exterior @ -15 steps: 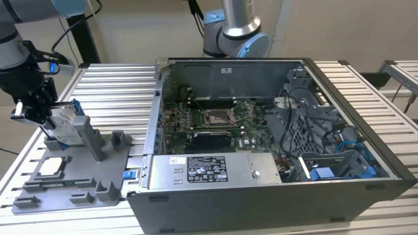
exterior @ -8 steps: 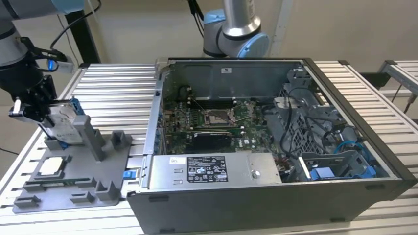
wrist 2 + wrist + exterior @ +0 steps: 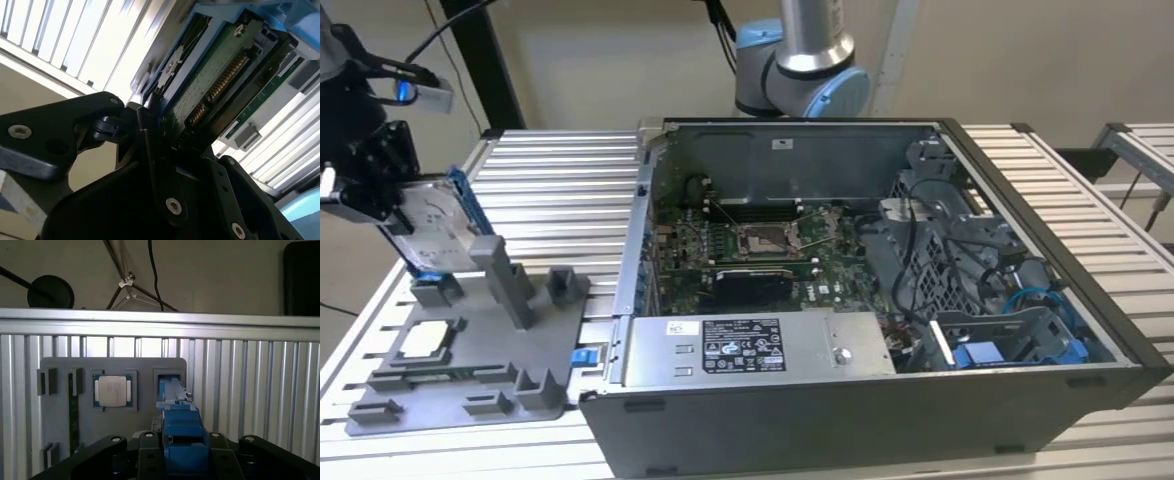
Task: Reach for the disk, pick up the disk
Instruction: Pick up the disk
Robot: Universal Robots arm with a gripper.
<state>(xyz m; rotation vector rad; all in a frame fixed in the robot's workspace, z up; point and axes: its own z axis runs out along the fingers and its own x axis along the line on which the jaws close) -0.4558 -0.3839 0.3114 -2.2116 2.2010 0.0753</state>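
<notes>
**My arm, holding tight**

In the exterior view, another arm's blue-and-grey joint sits at twelve o'clock. My gripper hangs at ten o'clock, its black fingers squeezed tight on the disk.

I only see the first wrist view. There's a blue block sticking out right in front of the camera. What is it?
Observer: It's the bracket edge of the disk; the exterior view shows its silver face, standing on edge.
Operator: Is the robot holding it?
Observer: Yes, the gripper is shut on it, over the grey fixture.
Operator: What's on its other face?
Observer: A green circuit board, in the second wrist view.
</notes>
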